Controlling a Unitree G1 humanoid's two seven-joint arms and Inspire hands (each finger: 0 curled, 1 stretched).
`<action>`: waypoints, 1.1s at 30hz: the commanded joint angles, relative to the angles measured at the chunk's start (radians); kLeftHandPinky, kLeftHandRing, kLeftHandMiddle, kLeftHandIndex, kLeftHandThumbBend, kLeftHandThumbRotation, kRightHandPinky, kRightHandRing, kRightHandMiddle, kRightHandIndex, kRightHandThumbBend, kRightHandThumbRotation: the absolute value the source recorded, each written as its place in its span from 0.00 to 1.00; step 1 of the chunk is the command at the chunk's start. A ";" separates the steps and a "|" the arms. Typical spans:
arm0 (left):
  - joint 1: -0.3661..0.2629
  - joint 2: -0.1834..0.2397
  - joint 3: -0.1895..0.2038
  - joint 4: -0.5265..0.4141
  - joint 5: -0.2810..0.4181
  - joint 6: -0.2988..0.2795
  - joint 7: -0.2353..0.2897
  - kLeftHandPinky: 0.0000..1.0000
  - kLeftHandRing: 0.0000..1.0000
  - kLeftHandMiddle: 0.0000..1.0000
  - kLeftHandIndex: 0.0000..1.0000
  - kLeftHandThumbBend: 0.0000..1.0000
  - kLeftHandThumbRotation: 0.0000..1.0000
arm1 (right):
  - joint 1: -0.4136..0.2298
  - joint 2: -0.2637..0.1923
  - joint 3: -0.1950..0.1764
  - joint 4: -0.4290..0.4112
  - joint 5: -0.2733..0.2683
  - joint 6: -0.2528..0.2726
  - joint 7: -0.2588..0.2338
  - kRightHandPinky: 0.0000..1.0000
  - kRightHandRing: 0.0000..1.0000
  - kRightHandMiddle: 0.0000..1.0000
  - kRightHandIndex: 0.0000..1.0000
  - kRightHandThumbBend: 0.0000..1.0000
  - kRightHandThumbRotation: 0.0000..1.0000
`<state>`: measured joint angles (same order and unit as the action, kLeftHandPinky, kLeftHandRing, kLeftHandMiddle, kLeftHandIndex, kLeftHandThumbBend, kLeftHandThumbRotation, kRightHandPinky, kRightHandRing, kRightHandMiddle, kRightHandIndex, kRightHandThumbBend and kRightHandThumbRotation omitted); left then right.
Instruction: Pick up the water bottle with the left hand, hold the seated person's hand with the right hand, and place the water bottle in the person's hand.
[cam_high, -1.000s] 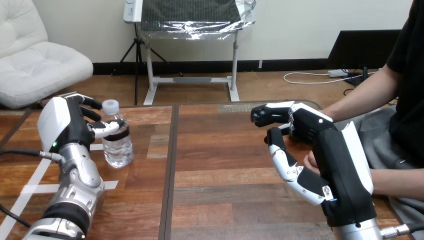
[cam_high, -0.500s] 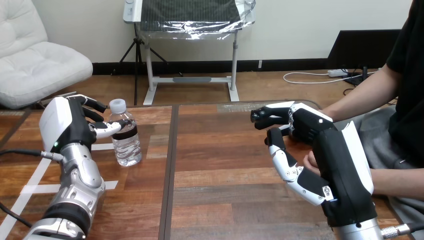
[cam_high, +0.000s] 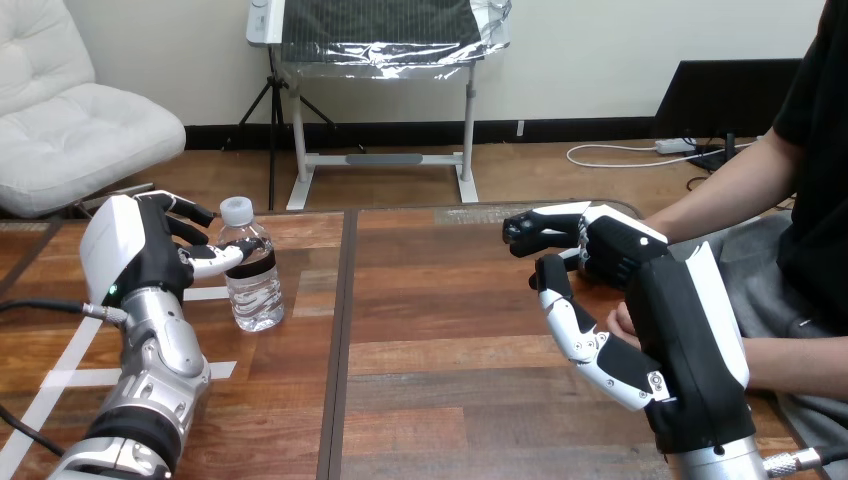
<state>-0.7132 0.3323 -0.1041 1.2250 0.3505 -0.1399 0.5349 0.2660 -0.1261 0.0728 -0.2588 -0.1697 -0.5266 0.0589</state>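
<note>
- Step in hand: pick-up of the water bottle (cam_high: 252, 285). The bottle stands upright at the far left of the desk (cam_high: 440, 360), its white cap (cam_high: 236, 210) on.
- Left hand (cam_high: 135, 250): beside the upper half of the bottle, thumb across the near side, fingertips short of it at the left. The base rests on the desk.
- Right hand (cam_high: 640, 270): positioned at the right side of the desk, over and just beside the person's hand (cam_high: 622, 322), most of which is hidden behind it. It holds nothing; contact cannot be determined from this view.
- Progress, as judged: grasp, carry and hand-over are not yet done.
- Next move calls for: a grasp, a lift with the bottle kept upright, then a carry rightward across the desk to the person's hand. The person's palm must be exposed and facing up before release; the right hand currently covers it.
- Risk, as judged: the smooth, clear plastic wall may slip in a high grip near the neck.
- Surface: dark wooden planks with a dark seam (cam_high: 338, 380) running near to far just right of the bottle. White tape strips (cam_high: 62, 378) lie at the near left.
- Working room: the bottle and the person's hand are well apart, and nothing stands on the desk between them.
</note>
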 joint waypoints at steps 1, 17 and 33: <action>-0.018 -0.011 -0.012 -0.017 0.007 -0.035 -0.001 0.40 0.45 0.49 0.51 0.74 0.00 | -0.032 -0.008 -0.013 -0.044 0.010 -0.009 0.001 0.47 0.64 0.69 0.61 0.17 0.00; -0.005 -0.008 -0.020 -0.016 0.021 -0.075 0.017 0.41 0.45 0.50 0.51 0.73 0.00 | -0.029 -0.009 -0.014 -0.046 0.009 -0.008 0.005 0.49 0.67 0.70 0.61 0.17 0.00; -0.005 -0.009 -0.033 -0.031 0.037 -0.058 0.036 0.43 0.49 0.55 0.55 0.75 0.02 | -0.030 -0.007 -0.012 -0.043 0.011 -0.009 0.008 0.50 0.66 0.70 0.61 0.17 0.00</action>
<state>-0.6848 0.3260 -0.1164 1.2249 0.3651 -0.2037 0.5546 0.2667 -0.1262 0.0694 -0.2700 -0.1700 -0.5265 0.0660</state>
